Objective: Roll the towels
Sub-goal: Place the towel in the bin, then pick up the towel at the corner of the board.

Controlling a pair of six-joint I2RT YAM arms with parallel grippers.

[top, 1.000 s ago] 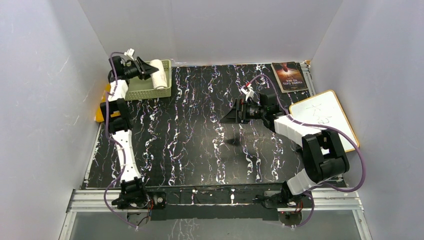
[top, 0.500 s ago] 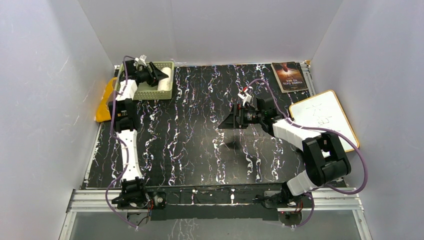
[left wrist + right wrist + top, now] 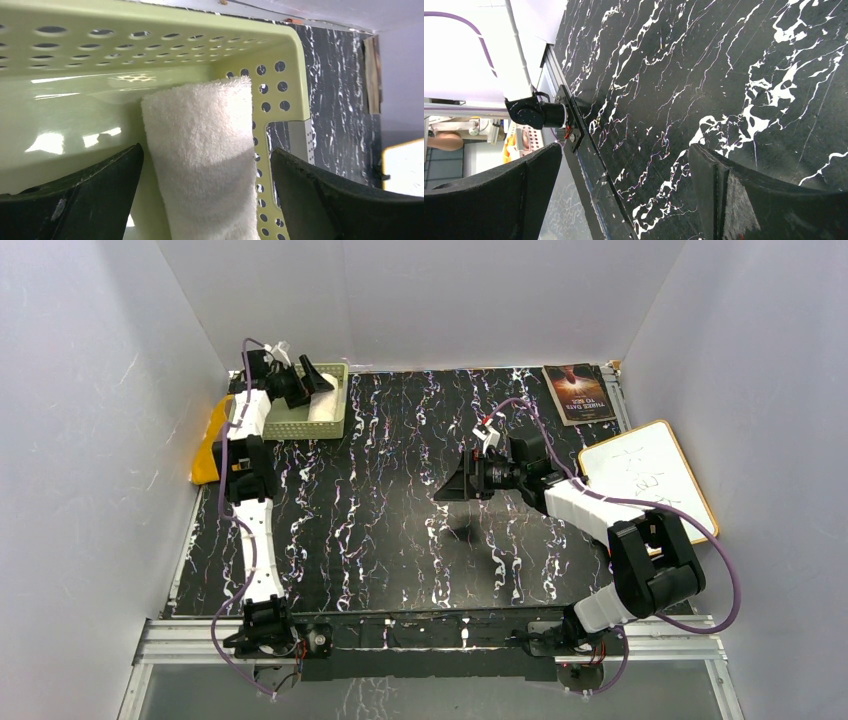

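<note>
My left pincer (image 3: pixel 207 170) gapes astride the rolled towel (image 3: pixel 200 135) in the far-left corner basket (image 3: pixel 150 20); right pincer (image 3: pixel 624 195) gapes empty.

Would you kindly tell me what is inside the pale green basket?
One rolled cream-white towel lies inside the basket, against its perforated wall, with the open left end effector straddling it. The floor beneath the towel and fingers is hidden.
</note>
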